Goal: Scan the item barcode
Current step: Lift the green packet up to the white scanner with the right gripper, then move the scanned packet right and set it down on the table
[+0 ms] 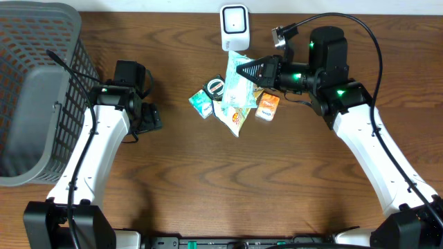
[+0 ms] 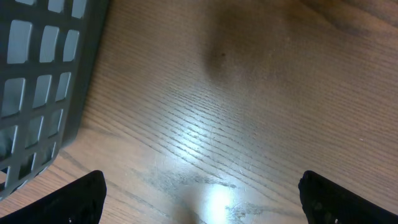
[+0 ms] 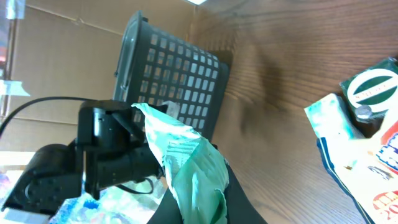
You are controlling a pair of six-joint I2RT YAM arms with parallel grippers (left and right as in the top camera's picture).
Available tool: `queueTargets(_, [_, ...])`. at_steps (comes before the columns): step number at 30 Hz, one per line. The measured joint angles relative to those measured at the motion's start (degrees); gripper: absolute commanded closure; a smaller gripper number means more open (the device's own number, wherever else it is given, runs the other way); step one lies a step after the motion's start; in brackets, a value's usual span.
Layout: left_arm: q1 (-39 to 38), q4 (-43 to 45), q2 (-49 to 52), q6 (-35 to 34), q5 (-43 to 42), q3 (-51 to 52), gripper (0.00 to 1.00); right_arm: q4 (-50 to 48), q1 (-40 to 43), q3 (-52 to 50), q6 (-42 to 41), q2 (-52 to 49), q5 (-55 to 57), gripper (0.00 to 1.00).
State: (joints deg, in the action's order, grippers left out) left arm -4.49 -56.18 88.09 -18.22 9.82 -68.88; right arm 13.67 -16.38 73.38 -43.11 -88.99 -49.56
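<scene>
**Packet clamped in right gripper, just below scanner**

Jaws of the right gripper (image 1: 242,69) are pinched shut on a pale green packet (image 1: 234,84), the item to be scanned. In the right wrist view the crumpled packet (image 3: 193,155) juts out past the dark fingertips. From overhead it sits just in front of the white scanner (image 1: 234,28), with its top edge close to the scanner's lower edge. Whether the two touch cannot be told.

A little farther from the scanner, loose items lie together on the wooden table (image 1: 173,180): a dark green tape measure, a small teal carton (image 1: 201,104), an orange box (image 1: 267,106) and a printed snack bag (image 1: 237,119). The held packet overlaps this group from above; contact with it cannot be told.

Well to the left of the scanner, the left gripper (image 1: 149,117) hangs over bare wood, jaws spread wide with nothing between them.

Farthest from the scanner, a grey mesh basket (image 1: 34,90) stands at the table's left edge.
</scene>
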Motion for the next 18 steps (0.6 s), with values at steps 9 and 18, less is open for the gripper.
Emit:
queueTargets(9, [0.00, 0.04, 0.00, -0.02, 0.02, 0.00, 0.02, 2.51, -0.02, 0.00, 2.23, 0.00, 1.90, 0.99])
queueTargets(18, [0.00, -0.02, 0.00, -0.02, 0.02, 0.00, 0.02, 26.51, -0.07, -0.17, 13.31, 0.00, 42.51, 0.99])
